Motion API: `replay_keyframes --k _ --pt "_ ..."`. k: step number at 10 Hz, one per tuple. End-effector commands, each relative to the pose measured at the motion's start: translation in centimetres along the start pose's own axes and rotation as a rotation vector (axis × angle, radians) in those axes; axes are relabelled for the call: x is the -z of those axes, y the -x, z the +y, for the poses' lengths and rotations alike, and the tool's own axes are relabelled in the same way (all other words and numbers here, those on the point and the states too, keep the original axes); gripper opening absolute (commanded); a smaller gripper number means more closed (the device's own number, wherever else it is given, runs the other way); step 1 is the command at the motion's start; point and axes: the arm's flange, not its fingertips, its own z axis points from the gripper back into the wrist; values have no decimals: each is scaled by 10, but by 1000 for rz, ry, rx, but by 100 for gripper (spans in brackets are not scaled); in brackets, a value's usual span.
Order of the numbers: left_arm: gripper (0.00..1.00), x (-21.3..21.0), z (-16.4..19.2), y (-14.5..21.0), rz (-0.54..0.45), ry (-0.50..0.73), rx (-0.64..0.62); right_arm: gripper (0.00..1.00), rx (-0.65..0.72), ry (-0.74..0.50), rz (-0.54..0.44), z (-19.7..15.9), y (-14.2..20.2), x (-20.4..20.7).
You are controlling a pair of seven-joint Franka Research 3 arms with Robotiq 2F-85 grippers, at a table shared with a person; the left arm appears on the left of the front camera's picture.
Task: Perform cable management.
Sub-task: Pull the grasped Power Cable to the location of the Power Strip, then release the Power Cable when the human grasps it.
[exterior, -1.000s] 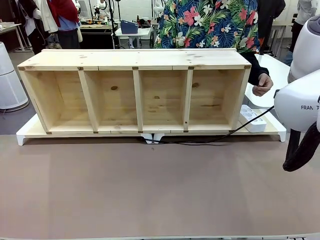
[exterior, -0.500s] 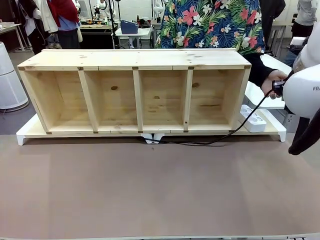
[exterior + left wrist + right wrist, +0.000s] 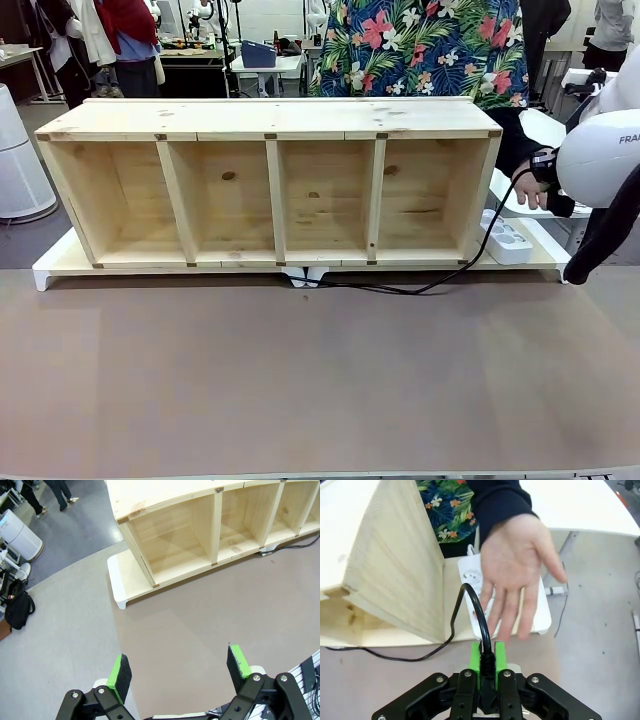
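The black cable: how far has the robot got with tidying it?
Done: the right gripper is shut on the cable, with that end lifted off the table. In hand: it holds it close to the person's open hand, perhaps offering it. Left: the rest lies loose before the wooden shelf; the left gripper hangs open.

The front camera looks down across the table (image 3: 300, 380) at the wooden shelf (image 3: 270, 190) from mid-distance. The left wrist camera looks down on one shelf end from high up. The right wrist camera sits close, seemingly beside the other end, sharing the cable (image 3: 420, 291) with the front view.
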Motion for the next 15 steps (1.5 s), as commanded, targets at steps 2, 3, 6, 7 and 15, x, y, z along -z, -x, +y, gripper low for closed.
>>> replay_keyframes --k 2,3,6,7,15 --pt "100 0 1 0 0 1 -5 14 -2 -7 -39 -9 -16 22" --pt "100 0 1 0 0 1 -5 14 -1 -12 -44 -11 -20 27" --pt "100 0 1 0 0 1 -5 14 -2 -2 -55 -12 -23 30" --pt "100 0 1 0 0 1 -5 14 9 -2 -24 -9 -17 30" --pt "100 0 1 0 0 1 -5 14 9 -2 -24 -9 -17 30"
